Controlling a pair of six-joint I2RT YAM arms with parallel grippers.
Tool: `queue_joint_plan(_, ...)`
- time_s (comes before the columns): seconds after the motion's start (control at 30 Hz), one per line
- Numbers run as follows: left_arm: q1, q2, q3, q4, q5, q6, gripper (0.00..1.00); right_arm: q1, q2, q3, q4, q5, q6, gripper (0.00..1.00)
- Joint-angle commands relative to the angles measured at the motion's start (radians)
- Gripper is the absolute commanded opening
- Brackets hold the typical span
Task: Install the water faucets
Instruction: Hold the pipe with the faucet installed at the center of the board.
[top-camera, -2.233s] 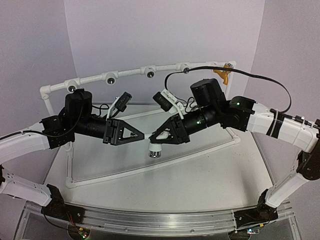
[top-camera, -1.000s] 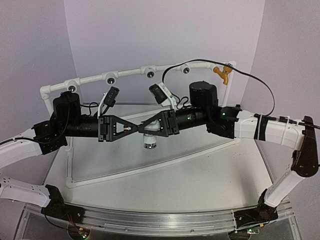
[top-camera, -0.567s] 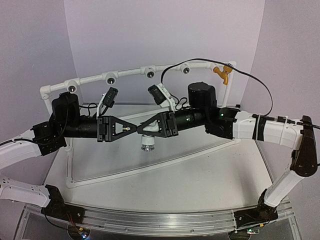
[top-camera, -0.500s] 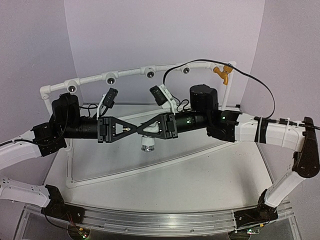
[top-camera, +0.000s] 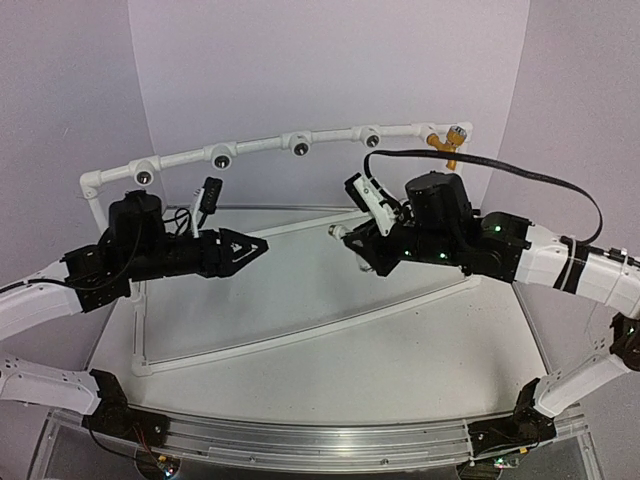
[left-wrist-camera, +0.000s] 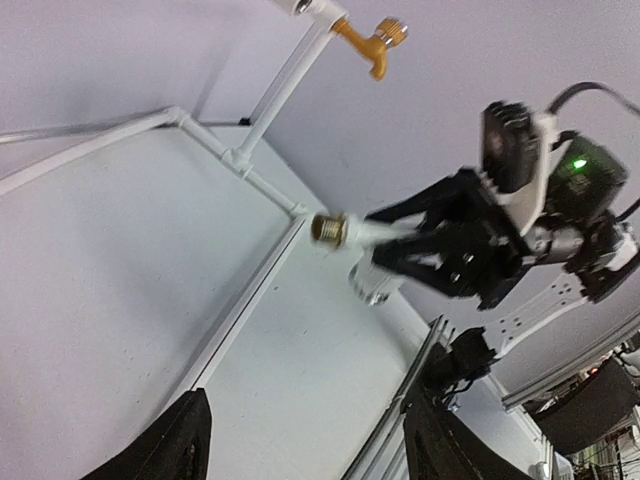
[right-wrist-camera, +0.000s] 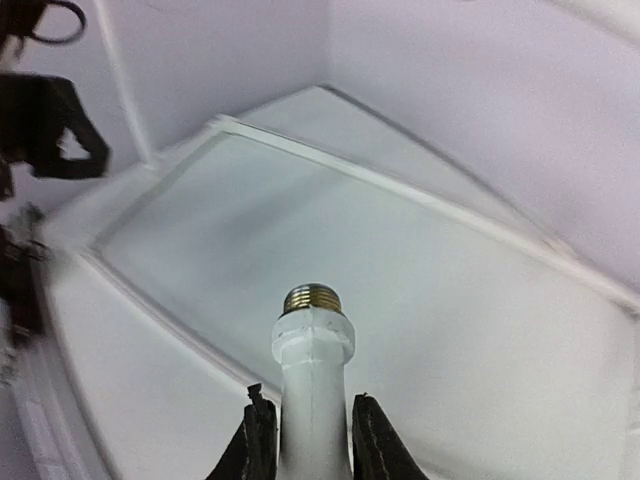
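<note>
Right pincer (right-wrist-camera: 305, 445) clamps the white faucet (right-wrist-camera: 312, 365) over mid-table, thread aimed at nine o'clock; left pincer (left-wrist-camera: 312, 425) gapes, well clear. Yellow-orange faucet (top-camera: 444, 146) sits at two o'clock on the pipe frame (top-camera: 260, 147).

The white faucet (right-wrist-camera: 312, 390), tipped with a brass threaded end, is held in the air right of centre, clamped in the right gripper (right-wrist-camera: 306, 432). The yellow-orange faucet (top-camera: 441, 146) sits mounted at the far right corner of the pipe frame (top-camera: 255, 148), spout down.
</note>
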Motion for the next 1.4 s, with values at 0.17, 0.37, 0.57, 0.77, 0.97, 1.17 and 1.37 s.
queue_joint_plan(0.17,-0.027,0.334,0.117,-0.069,0.002,0.181,0.71,-0.024,-0.028,0.119,-0.028,0.603,-0.789,0.0)
queue_joint_plan(0.37,-0.084,0.585,0.213,-0.055,-0.022,0.34,0.73,-0.102,0.052,0.248,-0.062,0.595,-0.886,0.0)
queue_joint_plan(0.57,-0.125,0.787,0.314,-0.056,-0.046,0.485,0.77,-0.127,0.144,0.296,-0.05,0.627,-0.993,0.0)
queue_joint_plan(0.77,-0.136,0.906,0.358,-0.058,-0.116,0.602,0.77,-0.128,0.128,0.185,0.191,0.652,-1.214,0.0)
queue_joint_plan(0.97,-0.141,1.002,0.359,-0.05,-0.163,0.652,0.71,-0.129,0.138,0.03,0.648,0.673,-1.521,0.0)
queue_joint_plan(1.17,-0.141,1.028,0.311,-0.016,-0.175,0.658,0.58,-0.13,0.17,0.038,0.758,0.653,-1.638,0.0)
queue_joint_plan(1.37,-0.142,1.04,0.262,0.015,-0.176,0.649,0.37,-0.133,0.191,0.046,0.794,0.623,-1.67,0.0)
